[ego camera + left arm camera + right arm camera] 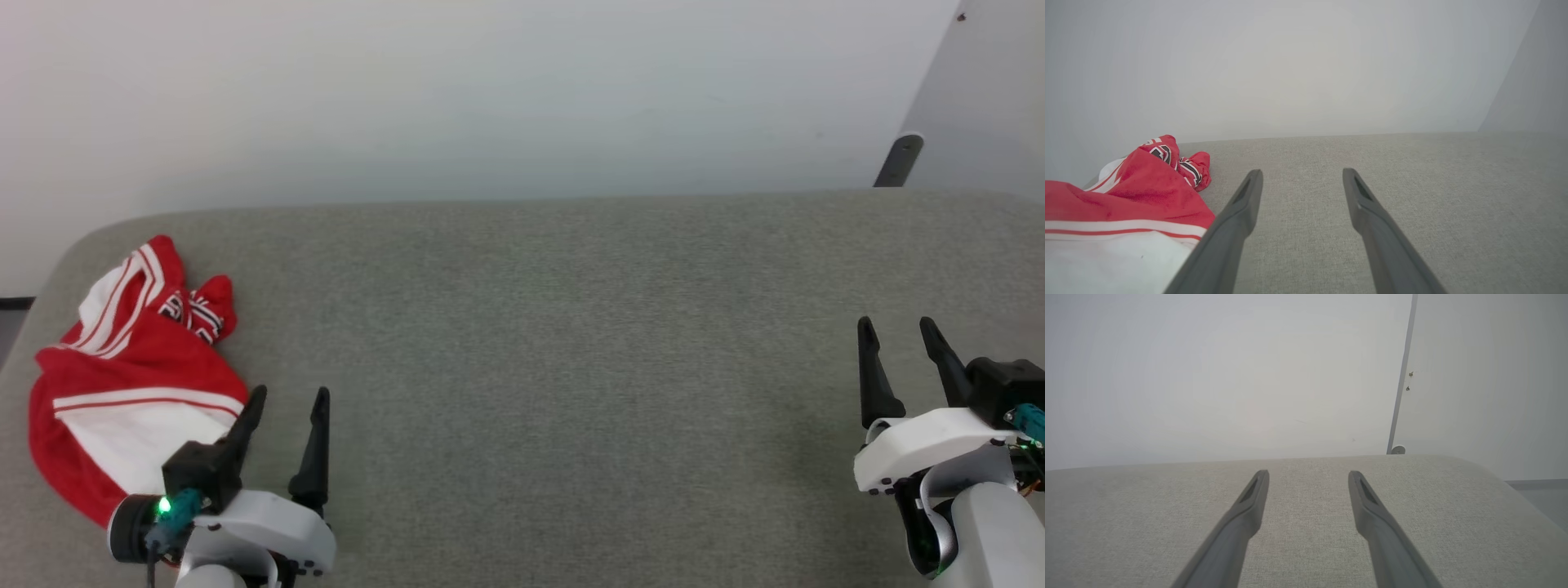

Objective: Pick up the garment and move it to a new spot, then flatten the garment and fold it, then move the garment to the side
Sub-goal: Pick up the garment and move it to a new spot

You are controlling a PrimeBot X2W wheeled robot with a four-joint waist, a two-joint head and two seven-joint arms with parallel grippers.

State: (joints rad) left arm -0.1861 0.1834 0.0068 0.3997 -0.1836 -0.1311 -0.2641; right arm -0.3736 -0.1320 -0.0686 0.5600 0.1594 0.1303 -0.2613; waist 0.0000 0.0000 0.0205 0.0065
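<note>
The garment (pixel 122 371), a red shirt with white panels and red-and-white stripe trim, lies crumpled at the far left of the grey cushioned surface (pixel 555 343). My left gripper (pixel 290 396) stands open just right of it, its left finger close to the cloth's edge, nothing between the fingers. In the left wrist view the garment (pixel 1126 204) bunches at the lower left beside the open left gripper (pixel 1302 173). My right gripper (pixel 896 325) is open at the far right, well away from the shirt; the right wrist view shows the right gripper (pixel 1308 474) over bare fabric.
A white wall (pixel 490 98) runs behind the surface. A dark leg or post (pixel 898 159) stands at the back right corner. The surface's rounded edges fall away at the left (pixel 49 278) and at the right (pixel 1515 486).
</note>
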